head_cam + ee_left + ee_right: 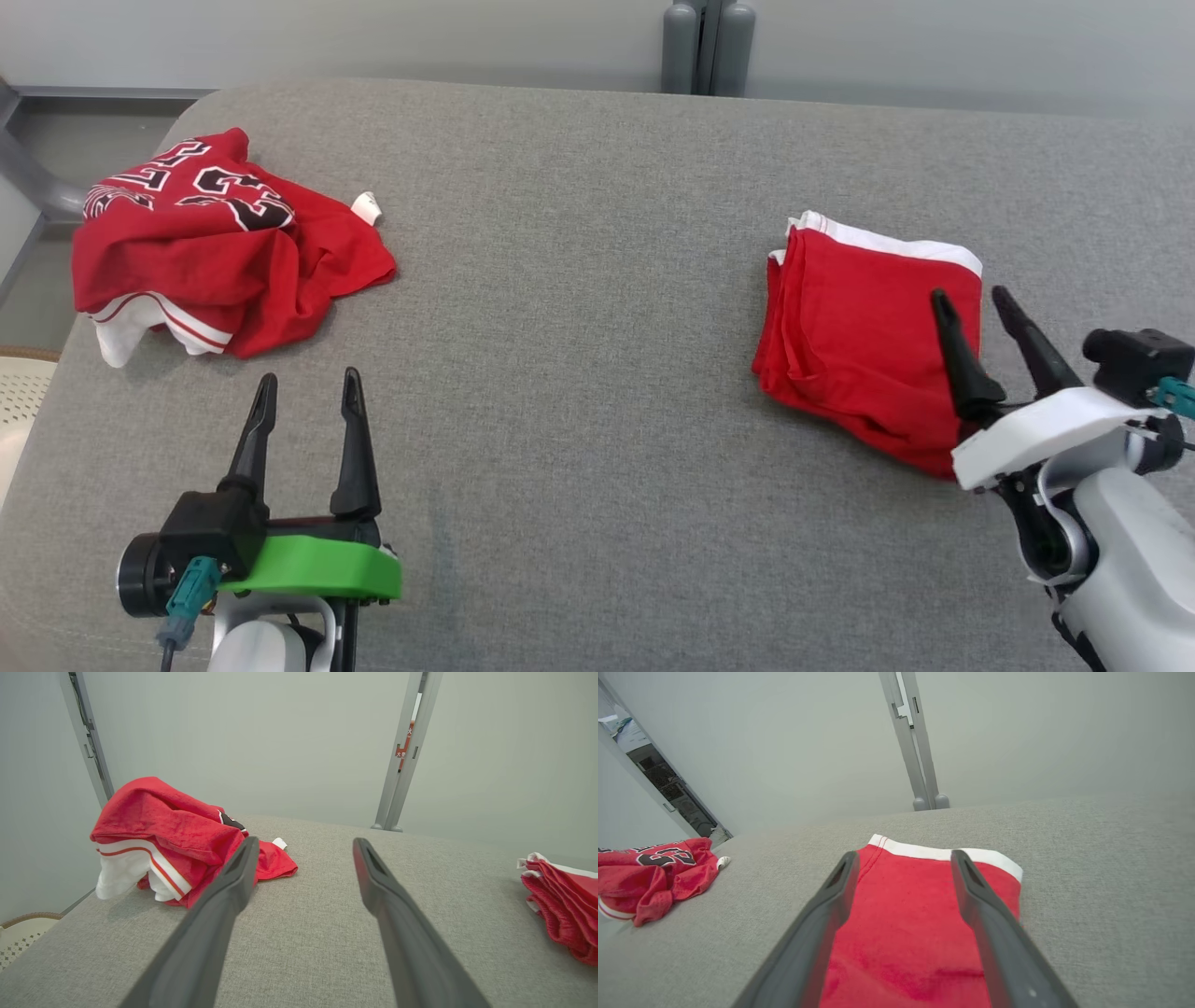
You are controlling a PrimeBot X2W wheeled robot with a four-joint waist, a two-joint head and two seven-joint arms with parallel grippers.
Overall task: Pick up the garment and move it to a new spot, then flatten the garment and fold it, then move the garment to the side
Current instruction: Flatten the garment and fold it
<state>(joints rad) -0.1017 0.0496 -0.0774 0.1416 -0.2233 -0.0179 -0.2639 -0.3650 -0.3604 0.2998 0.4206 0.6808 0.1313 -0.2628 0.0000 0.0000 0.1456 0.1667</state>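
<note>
A folded red garment (854, 327) with a white edge lies flat on the right side of the grey padded table (579, 308). My right gripper (971, 297) hovers open over its right part, fingers spread, nothing between them; the right wrist view shows the folded garment (915, 905) under the spread fingers. A crumpled red jersey (215, 243) with black and white lettering lies at the far left. My left gripper (308, 381) stands open at the near left, short of the jersey (173, 835), holding nothing.
A grey post (707, 47) rises behind the table's far edge. A pale basket (23, 387) sits off the table's left edge. The table's middle (579, 308) is bare grey cloth between the two red garments.
</note>
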